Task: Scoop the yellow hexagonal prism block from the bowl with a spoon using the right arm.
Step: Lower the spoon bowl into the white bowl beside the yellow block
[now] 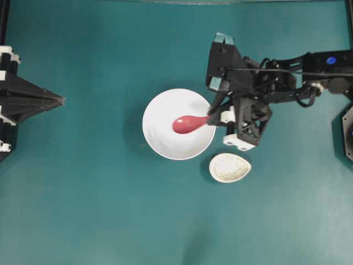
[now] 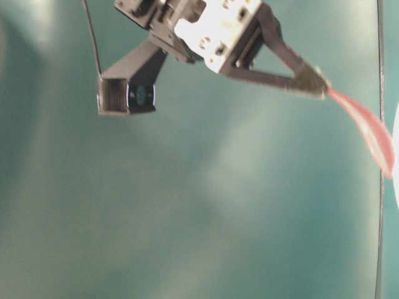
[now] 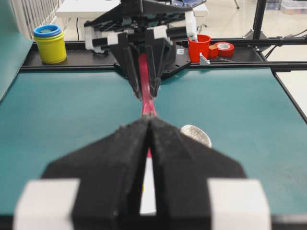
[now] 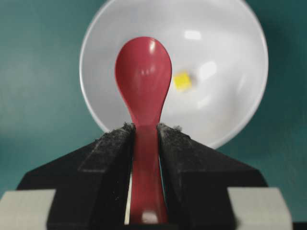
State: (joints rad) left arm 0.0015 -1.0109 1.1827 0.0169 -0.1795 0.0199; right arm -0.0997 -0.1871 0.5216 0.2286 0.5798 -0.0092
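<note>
The white bowl (image 1: 160, 110) sits mid-table. My right gripper (image 1: 213, 118) is at its right rim, shut on the handle of the pink-red spoon (image 1: 187, 123), whose head hangs over the bowl's middle. In the right wrist view the spoon (image 4: 144, 76) runs out from between the gripper's (image 4: 145, 128) pads, head hollow-side up. The tiny yellow block (image 4: 182, 81) lies on the bowl's (image 4: 225, 43) floor just right of the head, apart from it. The spoon hides the block from overhead. My left gripper (image 1: 60, 100) rests shut at the far left, holding nothing.
A small speckled teardrop dish (image 1: 230, 167) lies just below and right of the bowl. Beyond the table's far edge stand stacked yellow and blue cups (image 3: 49, 43), a red cup (image 3: 199, 48) and a red tape roll (image 3: 224, 48).
</note>
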